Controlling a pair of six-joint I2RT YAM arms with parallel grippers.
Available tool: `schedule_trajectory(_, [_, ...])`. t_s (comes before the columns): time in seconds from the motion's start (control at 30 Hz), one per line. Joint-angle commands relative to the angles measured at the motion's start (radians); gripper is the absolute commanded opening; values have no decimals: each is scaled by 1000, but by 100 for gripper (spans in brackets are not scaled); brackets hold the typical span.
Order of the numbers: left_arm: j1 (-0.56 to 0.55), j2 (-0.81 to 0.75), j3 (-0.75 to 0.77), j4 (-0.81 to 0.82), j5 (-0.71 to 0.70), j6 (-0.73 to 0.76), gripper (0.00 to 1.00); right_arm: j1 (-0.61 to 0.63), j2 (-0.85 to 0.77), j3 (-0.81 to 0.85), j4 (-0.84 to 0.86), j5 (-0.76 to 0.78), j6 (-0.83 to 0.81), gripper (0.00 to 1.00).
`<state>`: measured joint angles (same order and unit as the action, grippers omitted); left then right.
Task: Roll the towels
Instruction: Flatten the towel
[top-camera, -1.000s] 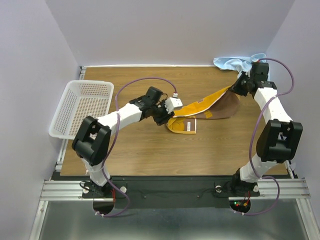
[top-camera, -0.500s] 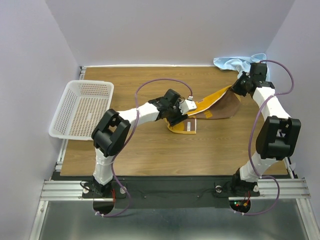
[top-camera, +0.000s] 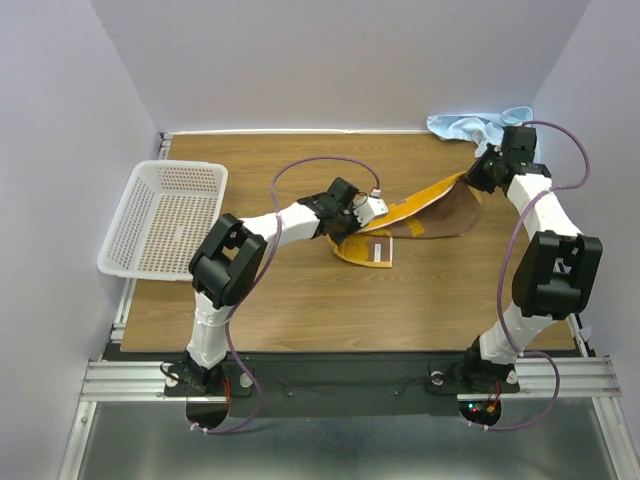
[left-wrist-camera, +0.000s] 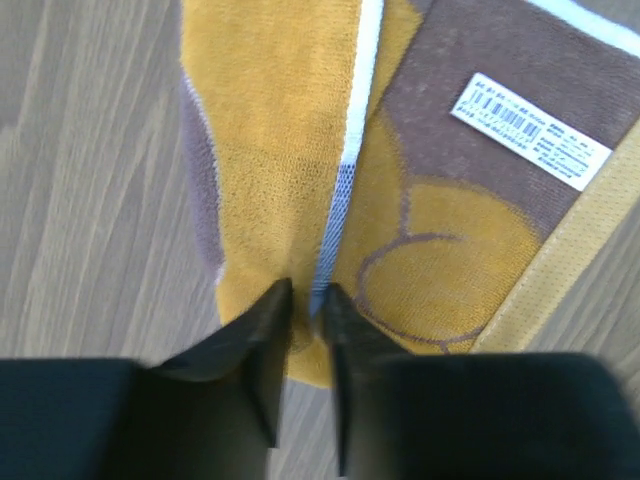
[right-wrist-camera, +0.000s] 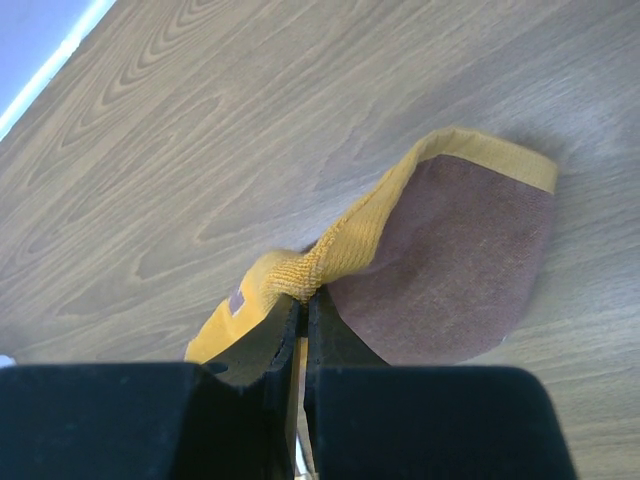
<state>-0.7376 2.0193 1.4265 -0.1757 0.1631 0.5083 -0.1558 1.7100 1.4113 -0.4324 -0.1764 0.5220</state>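
**Limp cloth, pinched at both ends**

The yellow towel (top-camera: 425, 205) lies centre-right on the table (top-camera: 300, 300). The left gripper (left-wrist-camera: 305, 300) nips its near-left hem, fingers almost together. The right gripper (right-wrist-camera: 303, 298) is clamped on the far-right fold. Light and floppy, it will likely sag; hems grip best. The blue towel (top-camera: 465, 125) sits far right.

One white label (left-wrist-camera: 530, 131) is fixed on a brown patch of the mustard-yellow towel (left-wrist-camera: 270, 150), ahead of the left claw (left-wrist-camera: 305, 300) and off to its right, apart from the fingertips. It carries a barcode with lines of small print beside it, all too fine and blurred to read as words or numbers
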Motion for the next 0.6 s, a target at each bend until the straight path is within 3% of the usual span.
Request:
schedule_trajectory(0.0, [44, -79, 43, -4, 7, -37, 20, -17, -26, 31, 58, 5, -30, 1])
schedule_trajectory(0.07, [73, -106, 43, -19, 22, -42, 1, -27, -49, 32, 57, 8, -42, 0])
schedule_trajectory(0.1, [86, -137, 45, -24, 27, -50, 0, -36, -58, 32, 57, 8, -53, 1])
schedule_trajectory(0.57, [237, -526, -69, -134, 219, 5, 0, -94, -318, 8, 17, 14, -194, 1])
